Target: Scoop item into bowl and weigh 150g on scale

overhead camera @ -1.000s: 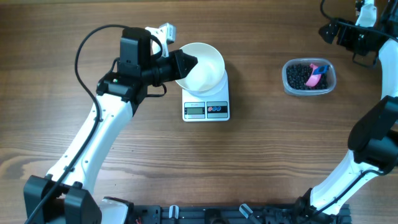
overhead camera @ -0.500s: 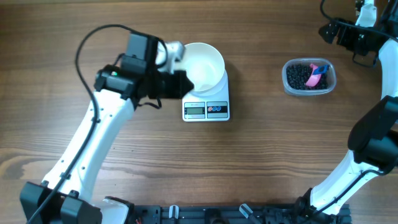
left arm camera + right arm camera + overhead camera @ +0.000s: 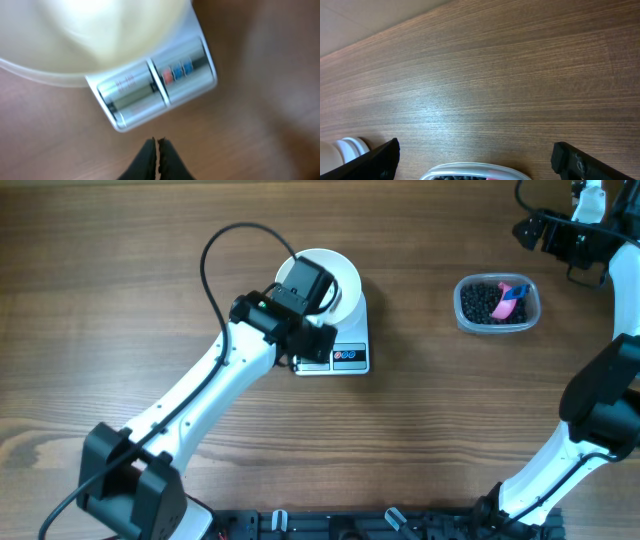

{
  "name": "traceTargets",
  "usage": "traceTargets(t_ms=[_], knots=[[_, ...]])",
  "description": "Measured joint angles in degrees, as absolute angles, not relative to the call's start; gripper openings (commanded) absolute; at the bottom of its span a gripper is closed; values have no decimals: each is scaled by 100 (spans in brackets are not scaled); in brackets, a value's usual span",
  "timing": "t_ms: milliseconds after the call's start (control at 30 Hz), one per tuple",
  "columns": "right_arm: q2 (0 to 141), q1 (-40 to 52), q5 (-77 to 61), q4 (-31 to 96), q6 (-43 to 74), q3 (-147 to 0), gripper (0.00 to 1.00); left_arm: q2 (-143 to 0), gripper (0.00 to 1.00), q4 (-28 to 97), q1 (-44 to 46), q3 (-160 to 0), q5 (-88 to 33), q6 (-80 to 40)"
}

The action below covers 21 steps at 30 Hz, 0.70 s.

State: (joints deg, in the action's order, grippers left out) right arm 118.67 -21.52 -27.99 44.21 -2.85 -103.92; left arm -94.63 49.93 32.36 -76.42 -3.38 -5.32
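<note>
The left end effector [image 3: 157, 154] has its two dark fingers pinched together on nothing, hanging by the front edge of the scale [image 3: 165, 87]. From overhead its wrist covers the grey display and the near-left part of the bowl [image 3: 345, 278], so only the red and blue buttons show there. In the wrist view the display is in sight, but the picture is smeared and I cannot read it.

The scale lies flat with its display strip running left to right along the near edge, facing the robot's side. The bowl sits on its platform, and what shows of the inside is plain white.

The black beans [image 3: 482, 302] lie heaped in a clear tub [image 3: 460, 308] well apart to the right, with a pink scoop [image 3: 510, 298] resting among them.

The right end effector [image 3: 475, 150] stands with its fingers spread wide. It is off at the far right corner of the worktop [image 3: 200, 240], and only the tub's rim peeks into its camera.
</note>
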Motion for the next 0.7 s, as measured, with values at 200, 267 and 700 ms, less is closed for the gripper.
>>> traceTargets(t_ms=[200,267,700], knots=[[11867,-2152,-2797,4418,-285,-10392,100,-9531,4,2842,3164,-7636,174,-784],[11867,-2152,-2799,4418,-285,-10392,100,-9594,4,2397,3166,-7640,259,-823],[11867,-2152,-2799,4418,-285,-10392,100,-10923,4,1732,3188,-7625,290,-893]])
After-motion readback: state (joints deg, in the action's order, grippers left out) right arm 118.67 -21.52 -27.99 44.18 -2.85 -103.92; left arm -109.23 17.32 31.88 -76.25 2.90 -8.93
